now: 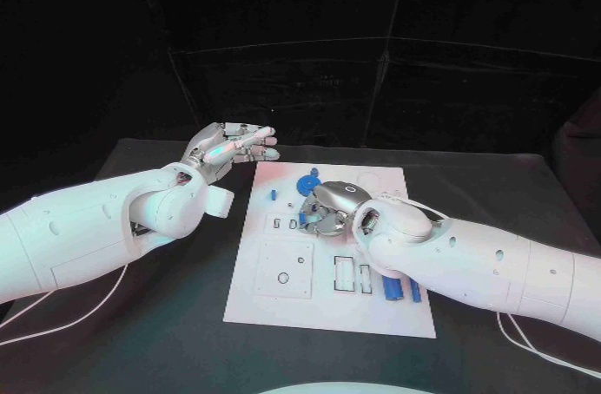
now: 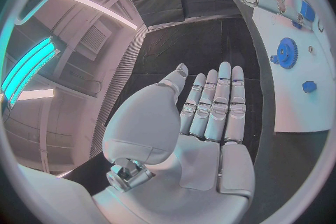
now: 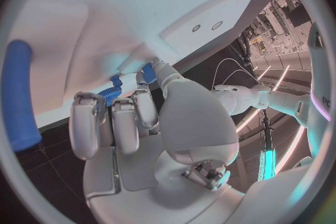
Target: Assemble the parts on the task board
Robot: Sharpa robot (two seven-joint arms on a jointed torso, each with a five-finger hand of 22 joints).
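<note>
The white task board (image 1: 328, 311) lies in the middle of the table. My right hand (image 1: 329, 210) hovers over its far middle, fingers curled down, pinching a small blue part (image 1: 306, 208) between thumb and fingertips. The right wrist view shows that part (image 3: 148, 71) at the thumb tip, with a toothed blue piece (image 3: 110, 93) behind the fingers (image 3: 115, 123). A blue gear (image 1: 309, 184) sits on the board just beyond the hand. My left hand (image 1: 232, 147) hovers off the board's far left corner, fingers straight and empty (image 2: 210, 106).
Two blue pegs (image 1: 392, 290) lie near the board's front right, one of them also close by (image 3: 19, 101). Small blue pieces (image 1: 277, 189) sit near the gear (image 2: 287, 53). Cut-out slots (image 1: 345, 272) mark the board's middle. Black table surrounds the board.
</note>
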